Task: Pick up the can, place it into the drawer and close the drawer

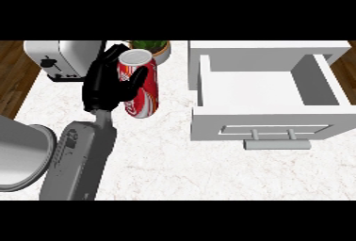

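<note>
The red and white can (142,96) stands upright left of the middle of the white counter, its silver top towards the back. My left hand (103,87) is against the can's left side. Its thumb (138,78) lies across the can's front and its fingers (112,52) curl up beside the rim. I cannot tell whether the can's base touches the counter. The white drawer (268,123) is pulled wide open at the right, its inside bare, with its grey handle (273,135) on the front panel. My right hand is out of view.
A white toaster (61,60) stands at the back left, close behind my left hand. A potted plant (156,47) sits just behind the can. A grey round vessel (21,150) fills the lower left. The wood floor (10,80) shows past the counter's left edge.
</note>
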Controlling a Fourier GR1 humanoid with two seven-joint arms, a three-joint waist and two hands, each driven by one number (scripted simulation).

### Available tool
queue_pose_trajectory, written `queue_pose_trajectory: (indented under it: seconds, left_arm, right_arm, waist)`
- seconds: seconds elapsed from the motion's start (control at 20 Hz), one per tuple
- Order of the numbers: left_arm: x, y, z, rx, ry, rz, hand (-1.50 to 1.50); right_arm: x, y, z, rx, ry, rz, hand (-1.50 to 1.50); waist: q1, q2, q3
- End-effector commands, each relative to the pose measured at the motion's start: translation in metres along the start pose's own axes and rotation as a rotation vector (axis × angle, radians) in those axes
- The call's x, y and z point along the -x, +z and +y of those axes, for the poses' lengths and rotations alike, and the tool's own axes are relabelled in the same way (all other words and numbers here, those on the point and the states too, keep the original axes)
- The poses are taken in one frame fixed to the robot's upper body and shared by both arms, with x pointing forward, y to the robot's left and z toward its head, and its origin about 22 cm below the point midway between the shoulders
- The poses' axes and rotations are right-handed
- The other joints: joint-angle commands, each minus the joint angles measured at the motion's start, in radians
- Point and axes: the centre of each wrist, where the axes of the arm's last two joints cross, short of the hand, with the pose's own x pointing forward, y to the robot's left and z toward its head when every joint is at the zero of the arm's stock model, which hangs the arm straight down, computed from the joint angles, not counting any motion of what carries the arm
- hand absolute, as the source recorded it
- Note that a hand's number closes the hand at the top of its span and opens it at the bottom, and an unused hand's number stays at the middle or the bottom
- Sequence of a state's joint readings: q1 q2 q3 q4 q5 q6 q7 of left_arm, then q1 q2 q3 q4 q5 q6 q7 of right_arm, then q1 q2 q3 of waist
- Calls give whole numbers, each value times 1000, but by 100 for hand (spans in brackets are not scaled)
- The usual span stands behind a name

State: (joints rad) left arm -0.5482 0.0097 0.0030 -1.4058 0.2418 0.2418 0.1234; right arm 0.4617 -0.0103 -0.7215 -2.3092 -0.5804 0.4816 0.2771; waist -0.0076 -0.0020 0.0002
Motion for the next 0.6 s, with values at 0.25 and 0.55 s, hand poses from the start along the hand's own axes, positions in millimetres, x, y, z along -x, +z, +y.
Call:
queue_pose_trajectory:
  seconds: [0.25, 0.55]
  left_arm:
    - [-32, -29, -67, 17, -17, 1, 150]
    - [-42, -43, -96, 21, -43, -17, 150]
  right_arm:
    - [3, -5, 8, -4, 3, -3, -150]
    - [10, -5, 6, -12, -12, -1, -150]
  waist:
    - [-9, 2, 0]
    - [-11, 3, 0]
